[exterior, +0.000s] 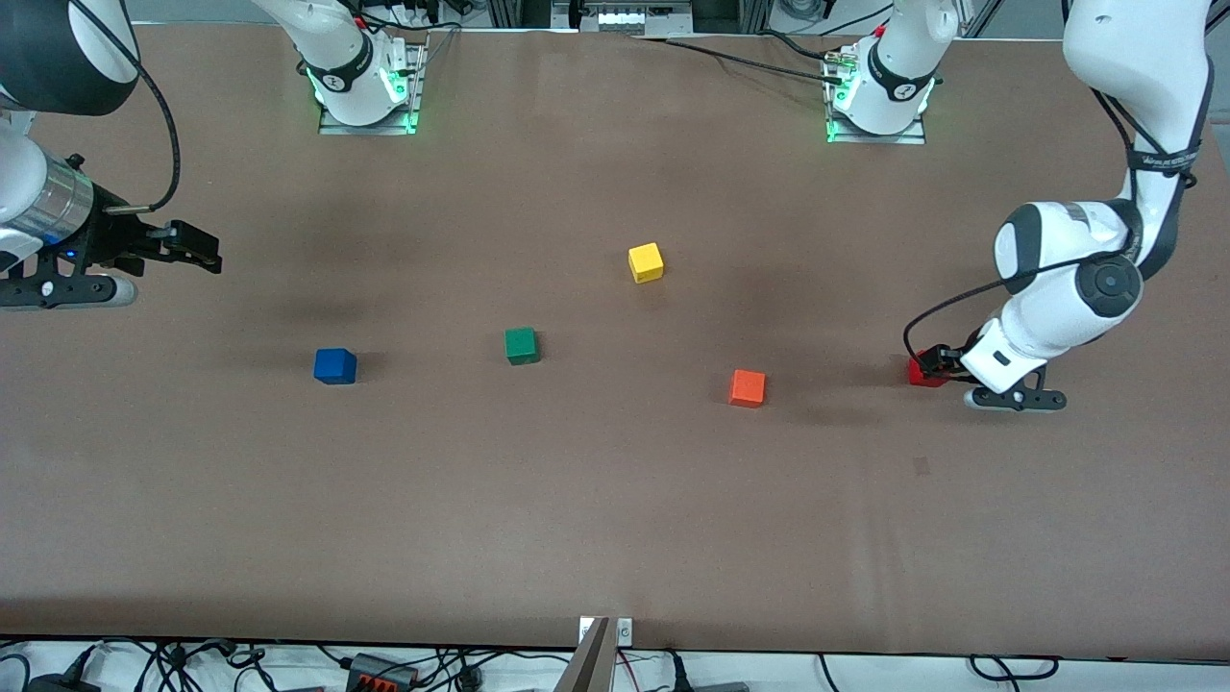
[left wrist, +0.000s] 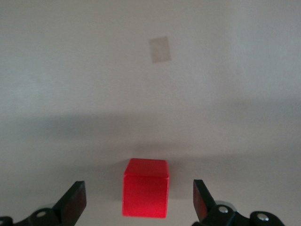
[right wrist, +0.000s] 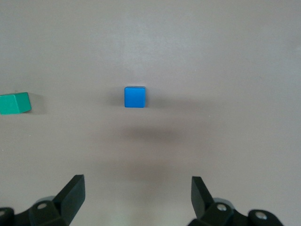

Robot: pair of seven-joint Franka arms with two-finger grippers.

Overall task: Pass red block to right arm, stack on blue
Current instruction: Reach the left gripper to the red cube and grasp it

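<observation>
The red block (exterior: 921, 373) rests on the table at the left arm's end. My left gripper (exterior: 940, 362) is just above it, open. In the left wrist view the red block (left wrist: 145, 194) sits between the two fingertips of the left gripper (left wrist: 139, 202), with a gap on each side. The blue cube (exterior: 334, 366) sits toward the right arm's end. My right gripper (exterior: 197, 252) hangs open and empty over the table at that end. Its wrist view shows the blue cube (right wrist: 135, 97) ahead of the right gripper (right wrist: 138, 195).
Between the red and blue cubes lie a green cube (exterior: 520, 345), a yellow cube (exterior: 646, 262) and an orange cube (exterior: 747, 387). The green cube (right wrist: 14, 103) also shows in the right wrist view. A small tape patch (exterior: 922, 466) marks the brown tabletop.
</observation>
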